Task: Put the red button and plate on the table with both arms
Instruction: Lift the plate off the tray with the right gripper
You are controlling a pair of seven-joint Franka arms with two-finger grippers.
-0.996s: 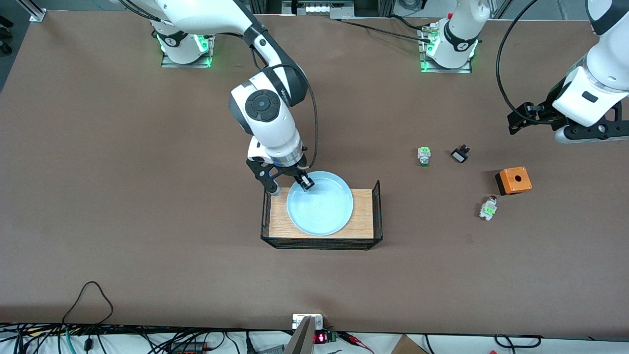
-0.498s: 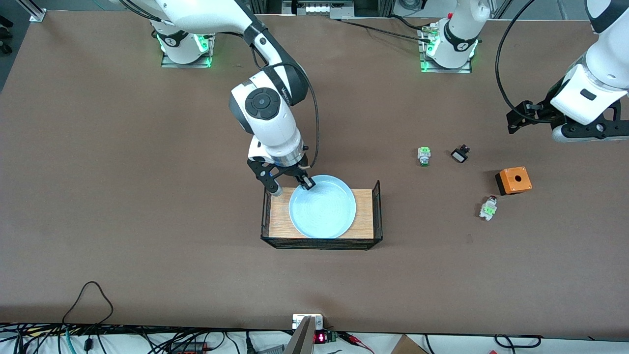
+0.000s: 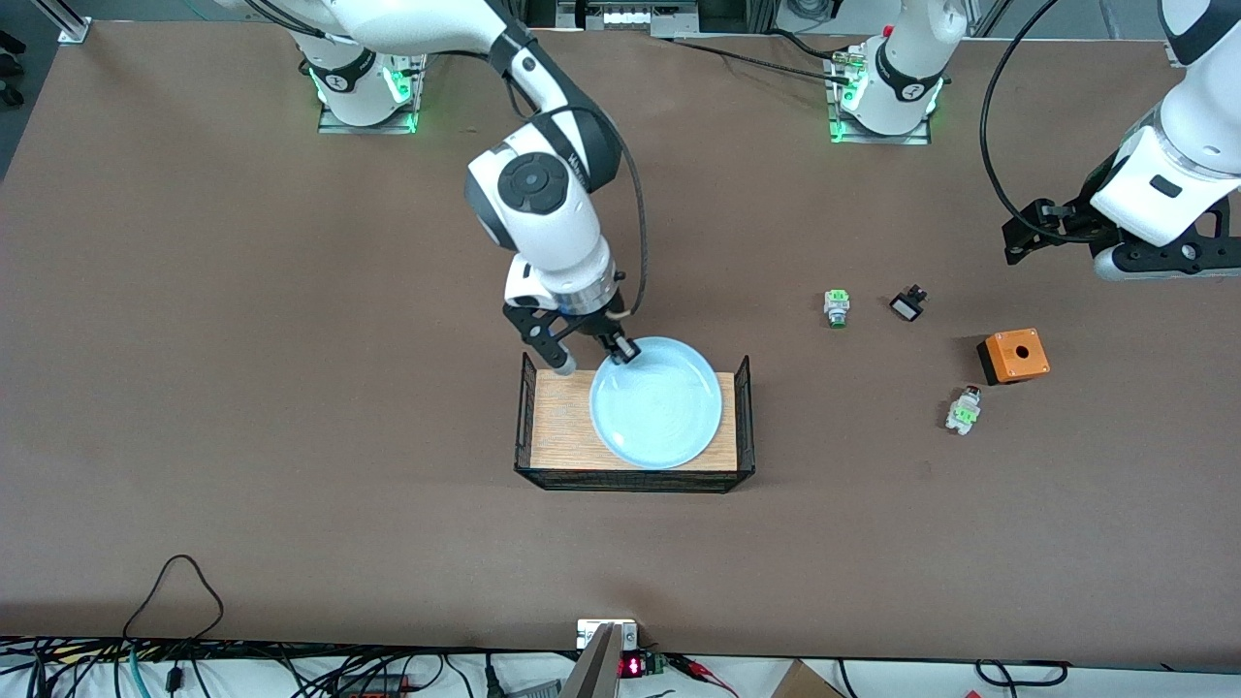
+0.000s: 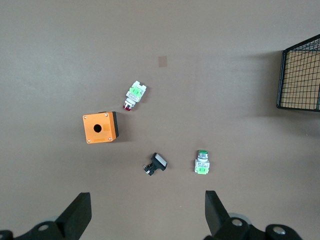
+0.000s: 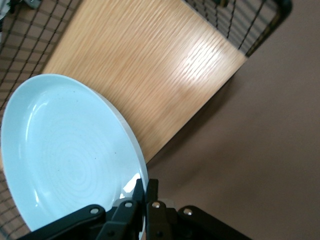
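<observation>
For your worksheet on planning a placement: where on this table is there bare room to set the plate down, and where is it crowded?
Bare table stretches from the rack toward the right arm's end, and between the rack and the front camera. The right gripper grips the plate over the rack. It is crowded toward the left arm's end: red button, orange box, green-capped button, black part, under the open left gripper.

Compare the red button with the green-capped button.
The red button has a red cap and lies on its side near the orange box; the green-capped button has a green cap and lies farther from the front camera, beside a small black part. Both have whitish bodies with green blocks.
</observation>
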